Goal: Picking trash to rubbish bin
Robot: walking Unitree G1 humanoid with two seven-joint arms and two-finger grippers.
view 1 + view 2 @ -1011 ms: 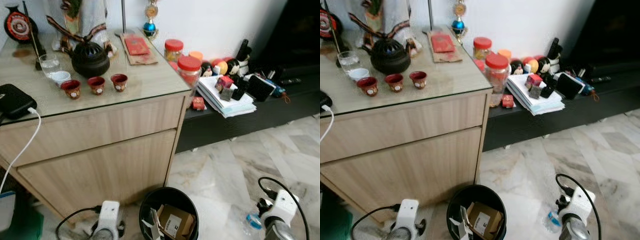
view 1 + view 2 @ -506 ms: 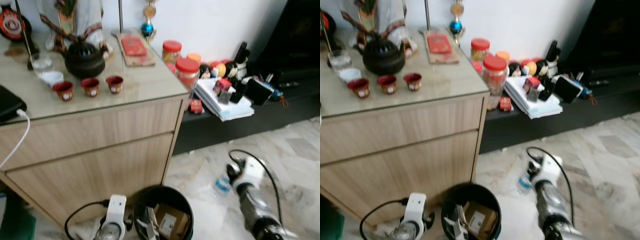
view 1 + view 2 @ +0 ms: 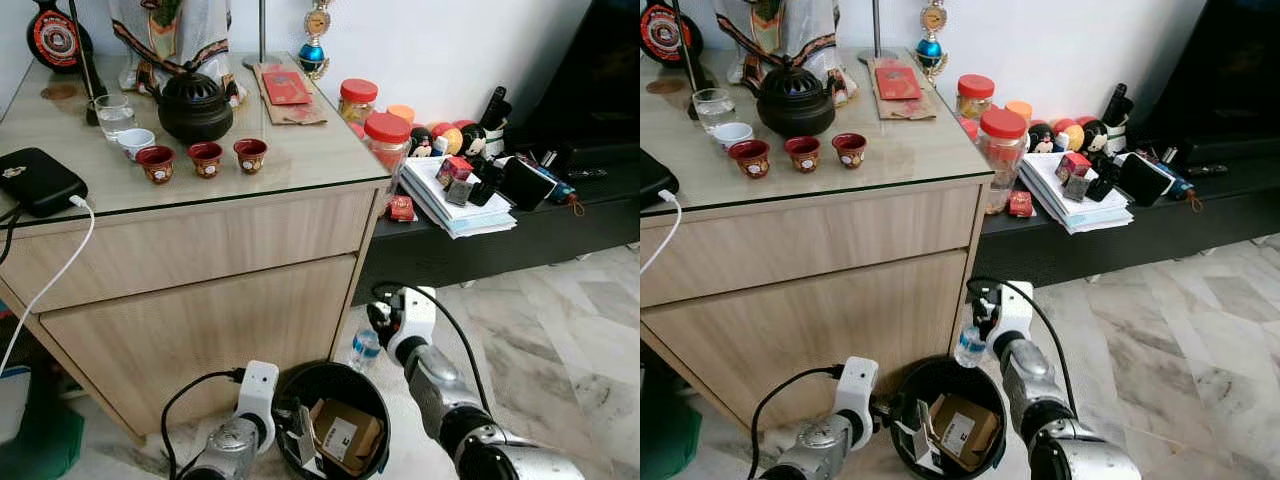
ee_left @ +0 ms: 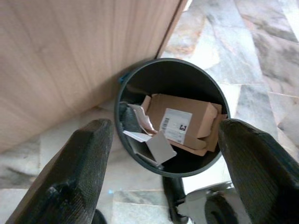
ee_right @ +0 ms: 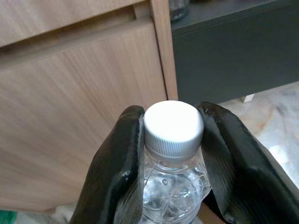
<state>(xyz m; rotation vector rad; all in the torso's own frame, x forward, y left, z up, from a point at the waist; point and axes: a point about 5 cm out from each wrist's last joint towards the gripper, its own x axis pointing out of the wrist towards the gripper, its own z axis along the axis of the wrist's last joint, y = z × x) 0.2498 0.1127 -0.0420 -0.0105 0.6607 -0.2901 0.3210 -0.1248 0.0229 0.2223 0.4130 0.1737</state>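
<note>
The right pincer (image 3: 977,335) is clenched on a clear water bottle (image 3: 969,346) just under its white cap, held above the right rim of the black bin (image 3: 908,392), not yet dropped. The left pincer (image 4: 159,154) hangs released over the bin, where a cardboard box (image 4: 180,122) and paper scraps already lie. The bin's floor is hidden.
</note>
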